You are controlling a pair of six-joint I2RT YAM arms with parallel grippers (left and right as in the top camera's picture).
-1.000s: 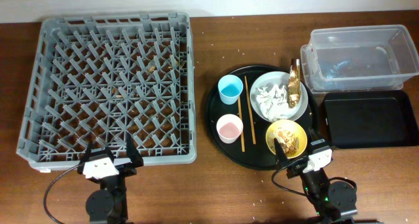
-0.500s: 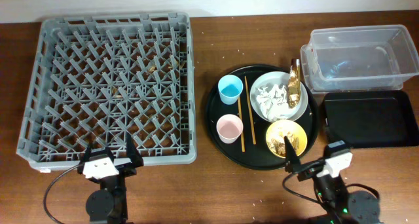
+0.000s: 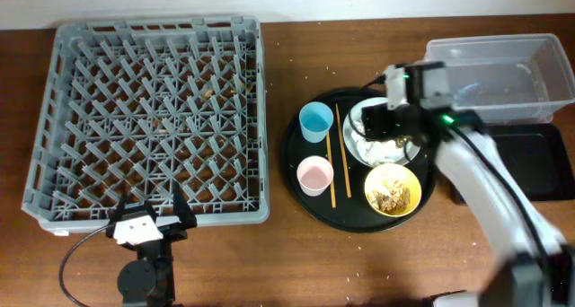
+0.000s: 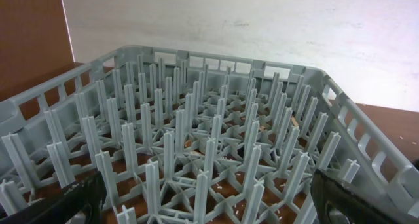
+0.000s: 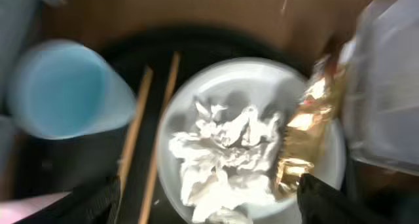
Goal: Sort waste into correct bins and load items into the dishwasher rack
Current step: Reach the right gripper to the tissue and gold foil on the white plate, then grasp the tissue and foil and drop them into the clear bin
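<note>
My right gripper hangs open over the pale grey plate on the round tray. In the right wrist view its fingers straddle the plate, which holds crumpled white paper and a gold-brown wrapper. The blue cup, pink cup, chopsticks and yellow bowl of food scraps sit beside it. My left gripper is open and empty at the front edge of the grey dishwasher rack, whose pegs fill the left wrist view.
The clear tub stands at the back right, with the shallow black tray in front of it, partly under my right arm. The round black tray carries the dishes. Crumbs lie inside the rack.
My right arm has swung up from the table's front edge, past the yellow bowl, to over the plate. The left arm has not moved.
</note>
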